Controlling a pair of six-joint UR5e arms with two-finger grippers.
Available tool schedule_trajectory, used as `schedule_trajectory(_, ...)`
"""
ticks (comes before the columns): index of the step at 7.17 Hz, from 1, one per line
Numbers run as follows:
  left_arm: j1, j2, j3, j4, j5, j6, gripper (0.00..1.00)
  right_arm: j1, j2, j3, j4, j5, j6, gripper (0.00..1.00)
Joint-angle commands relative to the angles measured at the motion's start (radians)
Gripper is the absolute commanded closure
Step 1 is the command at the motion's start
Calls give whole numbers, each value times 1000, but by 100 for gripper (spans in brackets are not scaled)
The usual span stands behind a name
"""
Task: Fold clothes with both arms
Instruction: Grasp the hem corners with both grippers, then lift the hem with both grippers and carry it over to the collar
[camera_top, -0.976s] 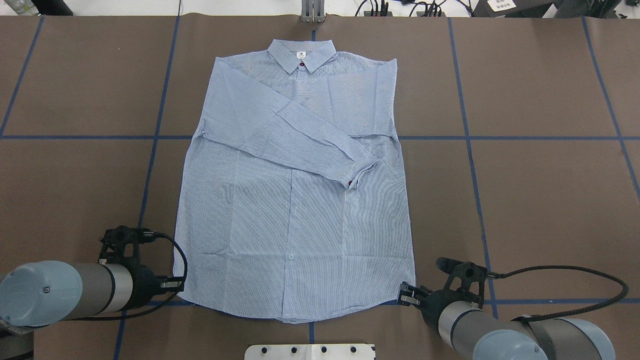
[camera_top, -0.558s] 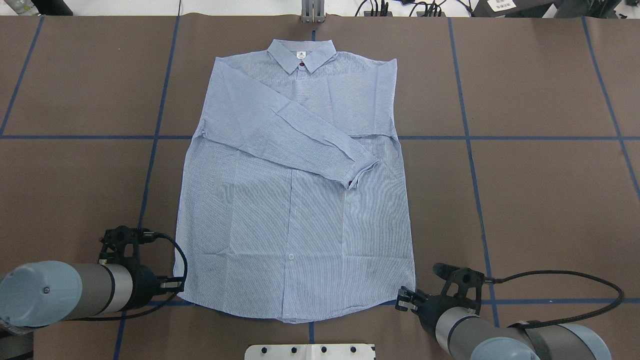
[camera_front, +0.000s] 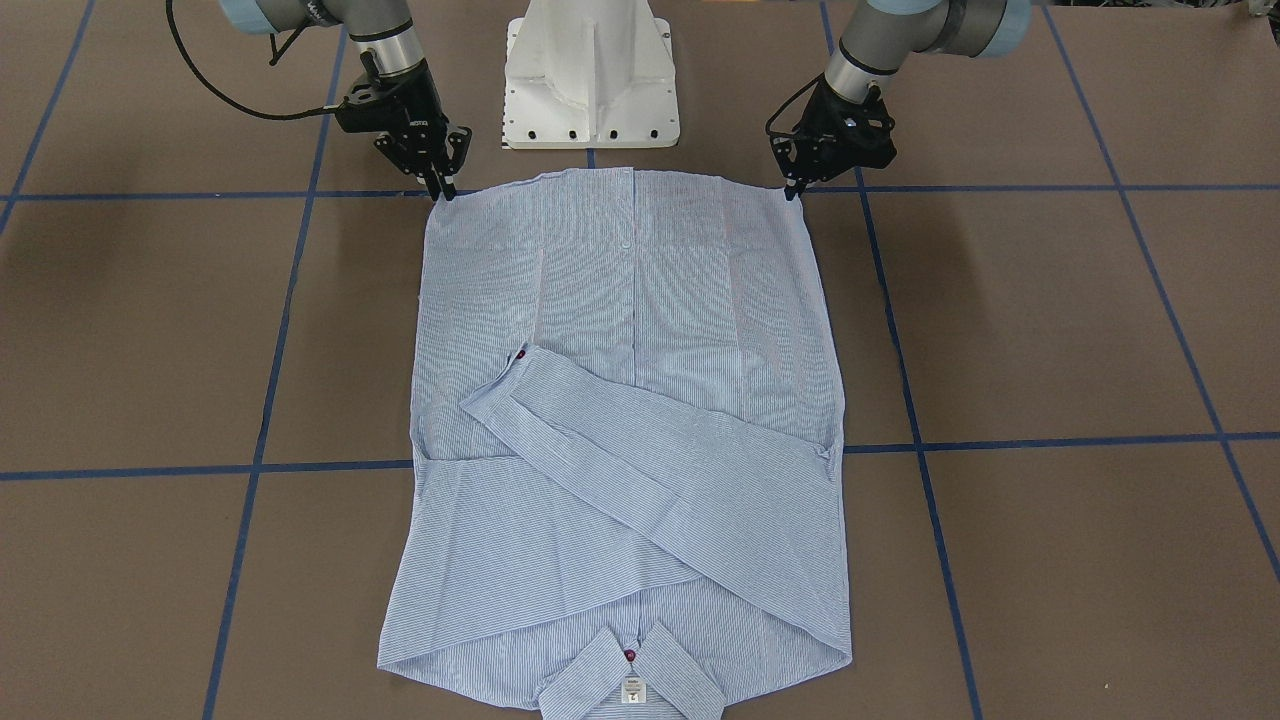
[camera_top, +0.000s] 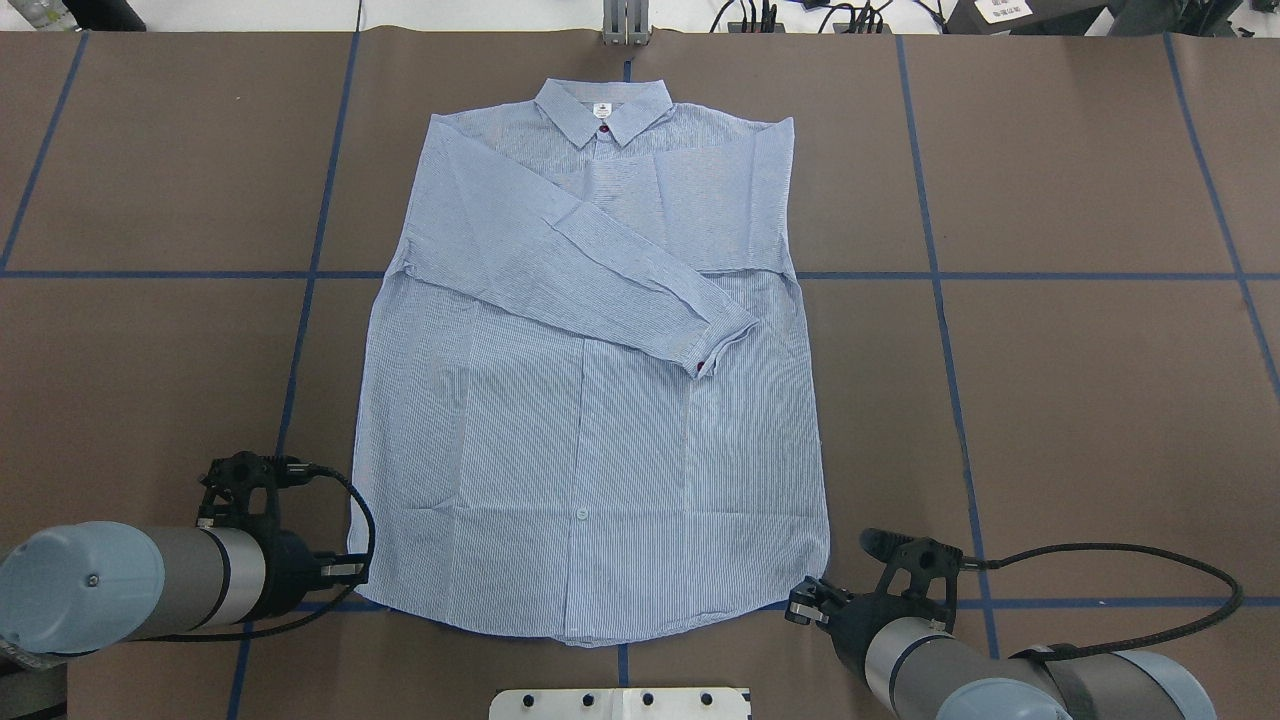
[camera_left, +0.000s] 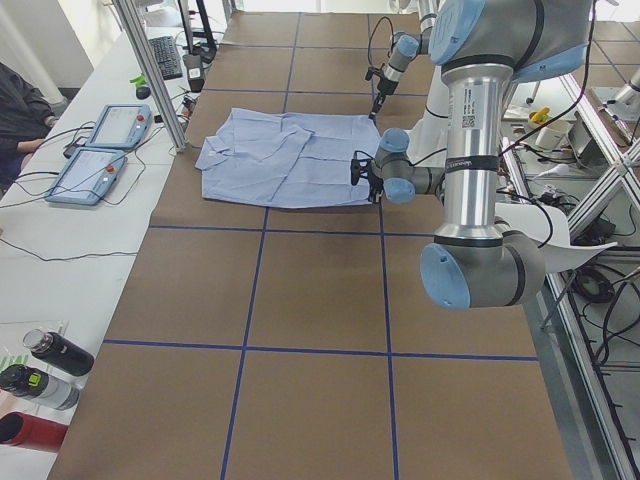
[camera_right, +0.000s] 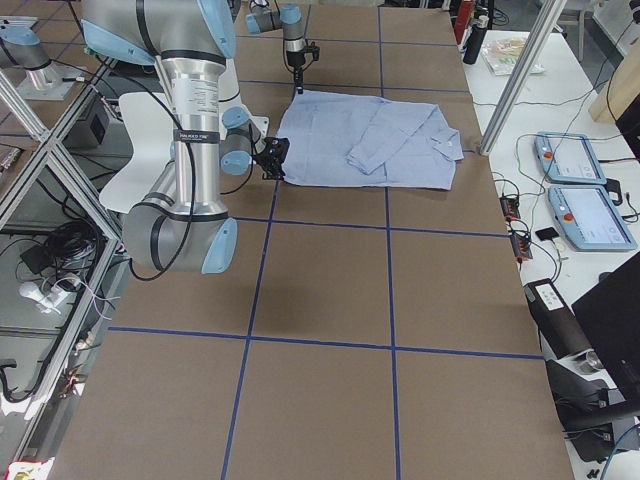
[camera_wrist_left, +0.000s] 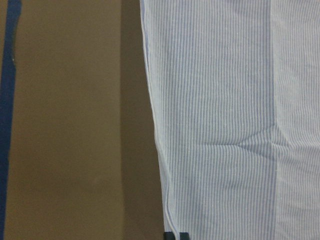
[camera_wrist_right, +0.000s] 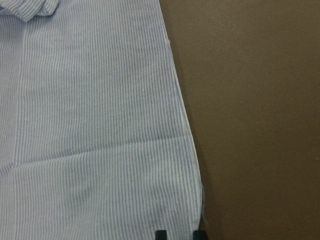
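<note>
The right pincer has drawn back towards the robot and a little inward since a second ago, and now sits just below the shirt's lower right hem corner. The left pincer has not shifted. The shirt lies as it did.

The shirt is spread flat in the middle of the brown table, collar at the far side and hem towards the robot. One sleeve is folded slantwise across the chest. Blue tape lines cross the table and run under the cloth. The white pedestal base stands just behind the hem, between the two arms. A black cable loops out beside the right arm.

The front-facing view shows the white neck label and the red cuff button more plainly than the overhead does. The wrist views show the fingertips:
- The left pincer's tips are drawn narrow, set right on the hem's edge.
- The right pincer's tips stand a little apart, with the hem corner lying between them.

The side views alone show a bench past the table's far edge, with two teach pendants and a keyboard. Some bottles lie nearer that camera; what is in them cannot be told.
</note>
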Motion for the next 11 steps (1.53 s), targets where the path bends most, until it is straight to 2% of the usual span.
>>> schedule_trajectory(1, -1, 1, -7, 0, 0, 0, 100, 1, 4, 1, 0, 0, 0, 88)
schedule_trajectory(3, 1, 1, -10, 0, 0, 0, 100, 4, 1, 1, 0, 0, -2, 98)
schedule_trajectory(5, 1, 1, -29, 2, -5, 0, 100, 11, -2, 22, -2, 2, -2, 100)
schedule_trajectory(6, -1, 4, -68, 2, -12, 0, 100, 14, -16, 68, -12, 6, -3, 100)
schedule_trajectory(7, -1, 6, -141, 35, -41, 0, 100, 14, -22, 155, -103, 24, -3, 100)
schedule_trajectory(9, -2, -11, -343, 193, -168, -2, 100, 16, -19, 383, -356, 159, 0, 100)
schedule_trajectory(11, 2, -32, -396, 213, -241, -70, 100, 46, -11, 547, -535, 300, 0, 100)
